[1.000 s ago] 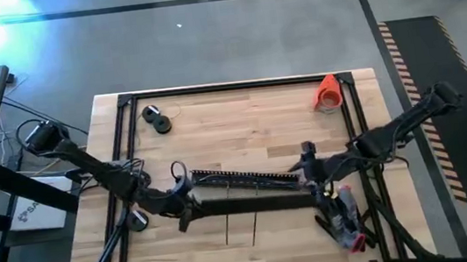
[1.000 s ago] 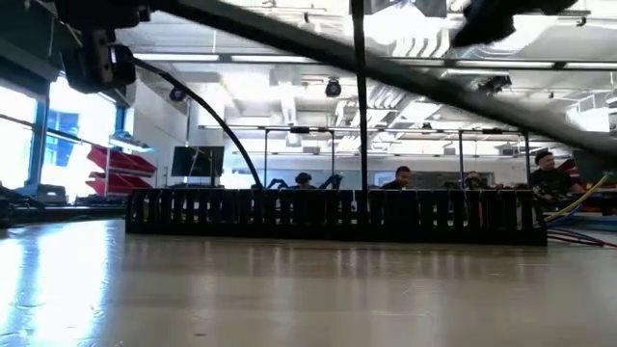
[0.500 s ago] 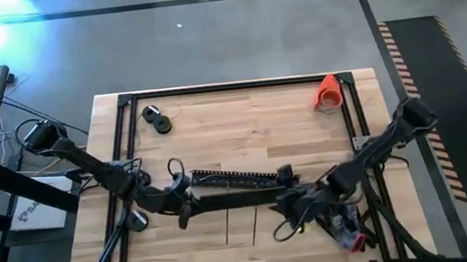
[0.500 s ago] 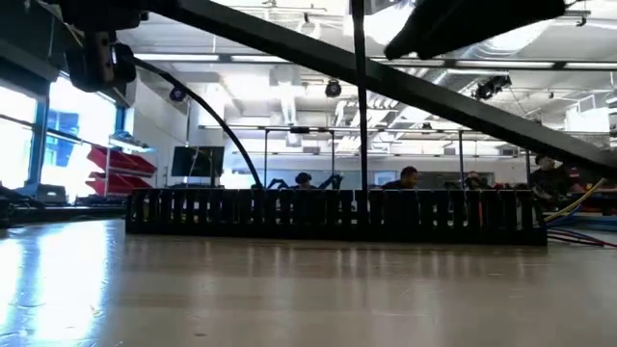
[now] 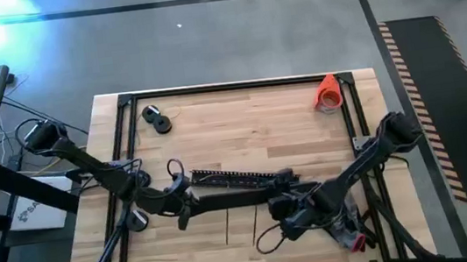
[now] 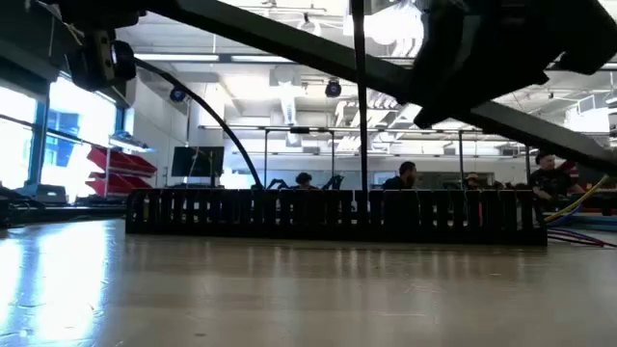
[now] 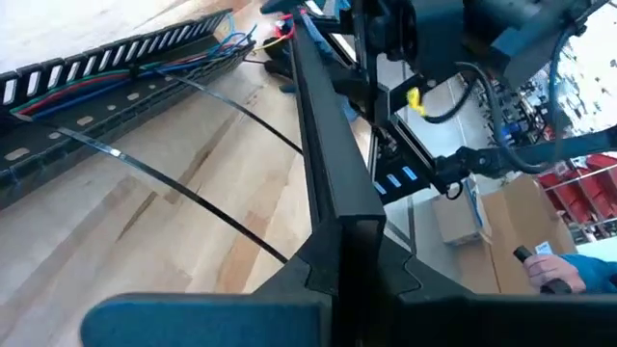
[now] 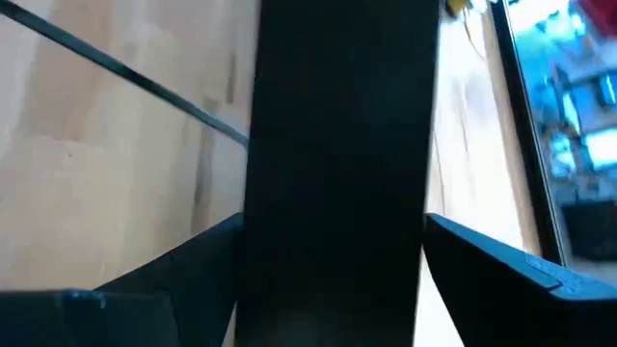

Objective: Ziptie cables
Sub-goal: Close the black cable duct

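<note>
Left gripper: the left gripper (image 5: 186, 209) sits low at the left end of a long flat black bar (image 5: 242, 202). In the left wrist view the bar (image 7: 333, 183) runs straight out from between the fingers, so I judge it is closed on the bar.

Right gripper: the right gripper (image 5: 289, 215) is over the front middle of the table, at or just above the right part of the same bar. In the right wrist view the bar (image 8: 337, 164) fills the gap between the two fingers (image 8: 501, 265), which stand on each side of it. I cannot tell if they press it or only straddle it.

Cables: the cables (image 7: 207, 58) lie inside the black perforated channel (image 5: 243, 179), which is just behind the bar; blue, red and green wires are visible there, and they come out at the far end of the channel. Near the right front edge there is a pair of work gloves with red ends (image 5: 351, 234).

Zip ties: thin dark strips (image 7: 193, 198), probably zip ties, lie loose across the wood of the table (image 5: 242, 130).

Other things: an orange cone (image 5: 327, 91) at the back right, a small black roll (image 5: 158, 120) at the back left.

Progress: the wires seem laid in the channel, but I see no tie closed around them. In my judgement the tying itself is still to do, and the arms are busy with the bar, maybe a cover.
</note>
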Available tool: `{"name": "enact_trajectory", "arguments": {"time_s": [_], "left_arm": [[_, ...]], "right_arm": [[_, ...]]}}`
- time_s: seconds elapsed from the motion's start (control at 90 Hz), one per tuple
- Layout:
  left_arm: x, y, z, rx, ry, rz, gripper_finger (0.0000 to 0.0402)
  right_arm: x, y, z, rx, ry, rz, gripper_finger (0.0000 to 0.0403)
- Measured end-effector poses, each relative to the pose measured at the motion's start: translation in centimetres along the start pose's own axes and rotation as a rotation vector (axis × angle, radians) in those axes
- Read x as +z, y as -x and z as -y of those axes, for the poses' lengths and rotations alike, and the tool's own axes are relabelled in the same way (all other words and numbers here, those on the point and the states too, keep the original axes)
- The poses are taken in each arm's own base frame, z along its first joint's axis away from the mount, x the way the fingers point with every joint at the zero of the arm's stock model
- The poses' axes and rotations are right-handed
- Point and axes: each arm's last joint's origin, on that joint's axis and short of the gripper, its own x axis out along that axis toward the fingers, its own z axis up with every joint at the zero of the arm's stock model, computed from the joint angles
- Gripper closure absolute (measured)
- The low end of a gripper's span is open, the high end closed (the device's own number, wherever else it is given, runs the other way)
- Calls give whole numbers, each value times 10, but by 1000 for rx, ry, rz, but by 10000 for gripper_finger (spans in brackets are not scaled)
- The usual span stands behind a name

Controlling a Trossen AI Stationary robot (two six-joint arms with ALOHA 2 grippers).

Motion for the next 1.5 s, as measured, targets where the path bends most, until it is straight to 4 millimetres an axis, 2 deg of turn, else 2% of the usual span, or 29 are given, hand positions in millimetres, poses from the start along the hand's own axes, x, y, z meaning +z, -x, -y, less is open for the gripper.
{"name": "enact_trajectory", "arguments": {"time_s": [0.133,0.311,0.522,0.733,0.944,1.111,1.2,1.333,1.5], "left_arm": [[-1,1,1,3,-3,7,401],[-2,1,1,6,-3,11,401],[-2,1,0,16,-58,17,396],[0,9,-11,109,-94,-68,359],[9,44,-29,295,-102,-108,338],[20,69,-36,349,-153,-36,344],[24,73,-34,337,-221,-9,350],[24,72,-35,361,-283,1,358],[21,65,-38,418,-339,16,366]], "right_arm": [[-3,2,3,8,-62,-25,147],[-3,3,2,52,-52,-41,206],[-3,1,3,127,-79,-81,206],[8,-7,29,255,-125,-230,207],[16,-34,70,452,-186,-339,207],[24,-61,103,552,-300,-272,207],[27,-76,118,624,-398,-258,207],[21,-98,125,720,-444,-299,207],[31,-108,130,736,-452,-353,207]]}}
